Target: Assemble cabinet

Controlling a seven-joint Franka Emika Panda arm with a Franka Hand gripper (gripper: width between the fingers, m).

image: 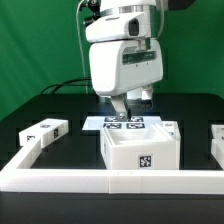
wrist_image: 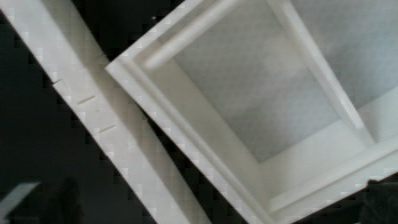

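Exterior view showed the cabinet box (image: 141, 150) at the middle of the worktop's (image: 55, 105) near edge, the claw (image: 119, 108) hanging at its far wall; it was released, not clenched. We judged a misaligned descent could shove the box askew.

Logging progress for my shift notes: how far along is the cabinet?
Done: nothing looks joined yet. In hand: the gripper hangs just above the cabinet box, its grip open. Left: in the exterior view, the left panel and right panel lie apart from it.
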